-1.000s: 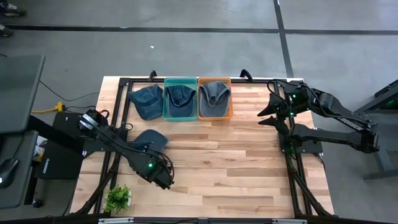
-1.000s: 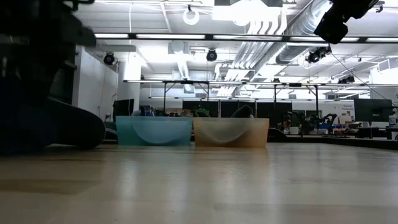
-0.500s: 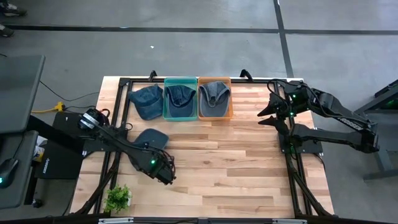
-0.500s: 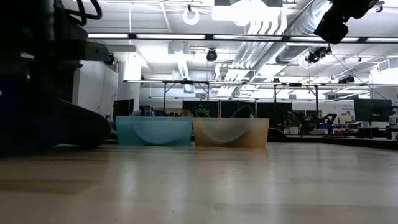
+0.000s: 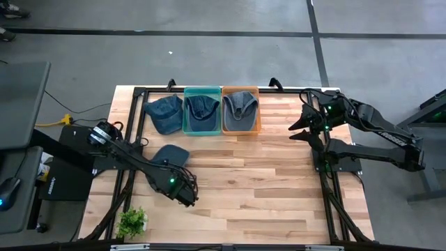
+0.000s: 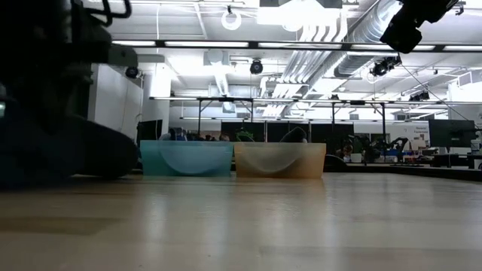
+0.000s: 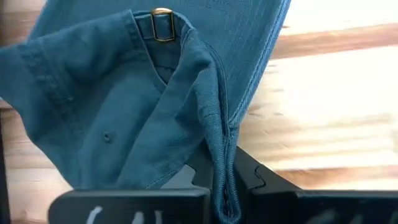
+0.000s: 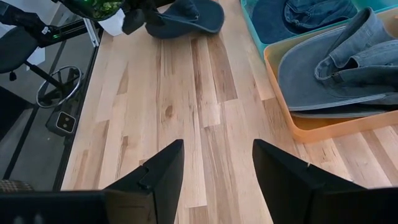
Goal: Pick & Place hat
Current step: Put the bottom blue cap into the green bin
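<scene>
Now, change: over the last second the left gripper is seen closed on the blue hat, barely moving from its place, and the hat is not yet drawn along with it.
Meaning: a pick is judged to be made and the carry not yet begun; the place is not yet done.
Pincer, left: clenched on the hat's fabric; in the left wrist view a fold of blue hat, brass buckle uppermost, is seen pinched between the dark fingers.
Hat versus pincer: the hat's bulk is spread on the teal-bin side of the left gripper, trailing back along the arm; only its edge is held.
Hat versus teal bin: it is set well apart from the bin, on the side nearer the potted plant.
Other hats: one is lain in the teal bin, one in the orange bin, and one on the wood just beside the teal bin, away from the orange one.
Pincer, right: the right gripper is held released, fingers spread, beyond the orange bin from the teal one, waiting.
</scene>
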Controlling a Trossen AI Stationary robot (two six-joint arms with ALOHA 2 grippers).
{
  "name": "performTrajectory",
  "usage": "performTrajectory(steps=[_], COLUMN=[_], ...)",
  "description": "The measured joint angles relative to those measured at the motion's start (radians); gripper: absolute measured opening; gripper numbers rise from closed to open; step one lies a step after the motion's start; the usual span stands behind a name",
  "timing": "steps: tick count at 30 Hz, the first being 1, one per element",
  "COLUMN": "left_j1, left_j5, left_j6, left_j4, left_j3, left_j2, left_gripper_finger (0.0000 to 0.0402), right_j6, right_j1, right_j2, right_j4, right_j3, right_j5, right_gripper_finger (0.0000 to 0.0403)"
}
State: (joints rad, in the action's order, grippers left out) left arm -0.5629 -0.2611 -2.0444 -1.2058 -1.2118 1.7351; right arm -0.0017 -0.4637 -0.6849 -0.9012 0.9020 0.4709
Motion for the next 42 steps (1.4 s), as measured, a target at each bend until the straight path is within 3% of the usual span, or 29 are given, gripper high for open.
performTrajectory(steps=[14,24,30,38,42], left_j1=[0.000,0.000,0.001,0.022,0.057], left_j5=[-0.039,-0.173,-0.290,-0.482,-0.506], left_j6=[0.310,0.628,0.971,1.631,1.771], left_j4=[-0.191,-0.292,-0.286,-0.142,-0.081], left_j3=[-0.245,-0.468,-0.523,-0.529,-0.529], left_j2=[0.000,0.000,0.000,0.000,0.000], left_gripper_finger=[0.0002,0.0001,0.0001,0.0001,0.0001], right_j6=[0.009,0.250,0.301,0.347,0.364], right_j1=[0.000,0.000,0.000,0.000,0.000], right_j2=[0.000,-0.010,-0.022,-0.064,-0.092], right_j4=[0.000,0.003,0.014,0.068,0.114], right_j3=[0.000,0.000,0.000,0.000,0.000], right_j5=[0.038,0.059,0.065,0.116,0.119], right_gripper_finger=[0.0186,0.0186,0.0186,0.0186,0.0186])
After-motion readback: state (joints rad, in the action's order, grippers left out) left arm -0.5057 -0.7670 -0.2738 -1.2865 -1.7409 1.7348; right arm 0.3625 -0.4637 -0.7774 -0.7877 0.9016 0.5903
